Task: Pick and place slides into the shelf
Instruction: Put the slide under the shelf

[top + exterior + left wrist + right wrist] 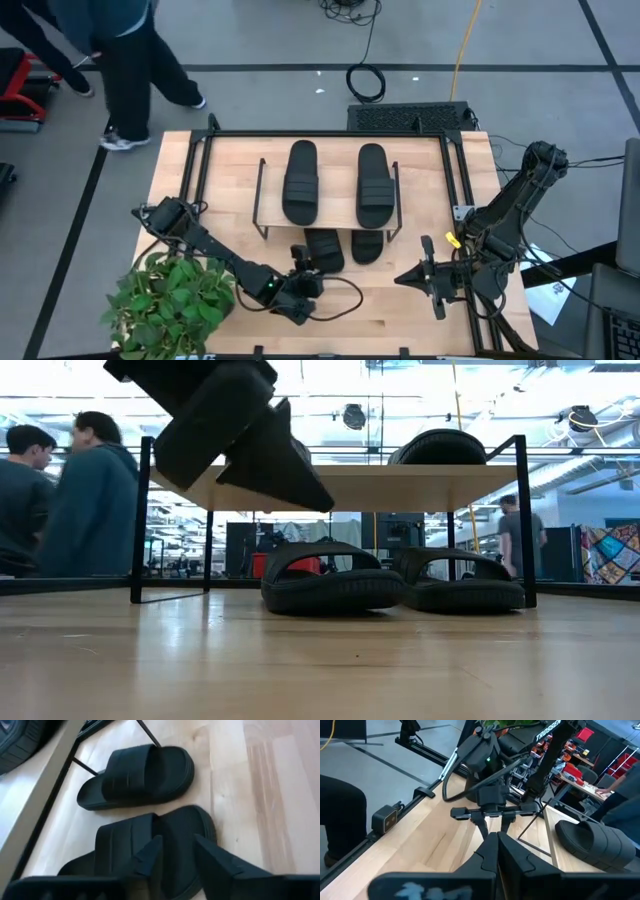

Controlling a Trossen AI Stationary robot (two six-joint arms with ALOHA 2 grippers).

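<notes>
Two black slides [300, 180] [373, 183] lie sole-down on the shelf's wooden top board [335, 205]. Two more slides [323, 248] [367, 243] rest on the table under the shelf's near edge, side by side; the low view shows these slides [330, 578] [465, 580] between the black legs. My left gripper [300, 260] hovers open just near of the left lower slide [150, 845], raised off the table [250, 450]. My right gripper [415, 277] waits shut near the table's right near corner.
A leafy green plant [170, 295] stands at the table's near left corner beside my left arm. A black metal frame [455, 170] borders the table. People [90, 490] stand beyond the far left side. Bare wood [380, 300] lies near of the shelf.
</notes>
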